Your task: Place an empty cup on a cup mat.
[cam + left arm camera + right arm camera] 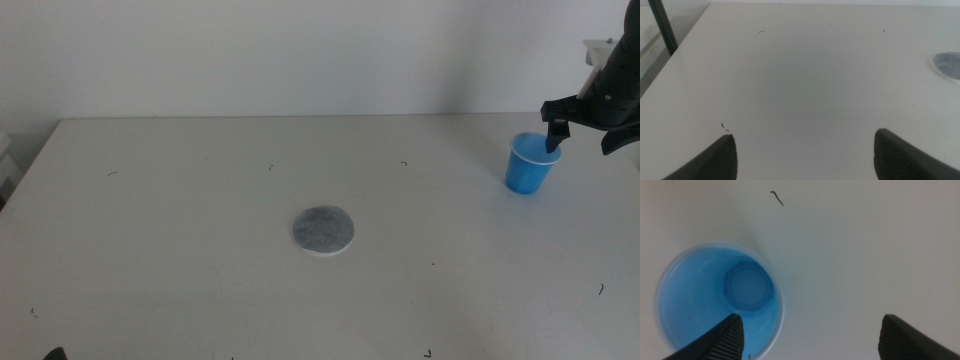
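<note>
Right wrist view shows the cup (720, 300) empty, right end effector (810, 335) spread; mat (323, 230) unseen there.

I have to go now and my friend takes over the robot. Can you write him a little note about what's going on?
Right gripper: open, at the cup on the table's far right side; one jaw is inside the rim, the other outside, not closed yet.
Left gripper: open, waiting over bare table, holding nothing.
The cup stands upright and looks empty.
The cup mat lies bare near the table's middle, well apart from the cup.
Now: right gripper is still moving into place for a rim grasp.
Left: close on the cup, carry it over, set it on the cup mat.
</note>
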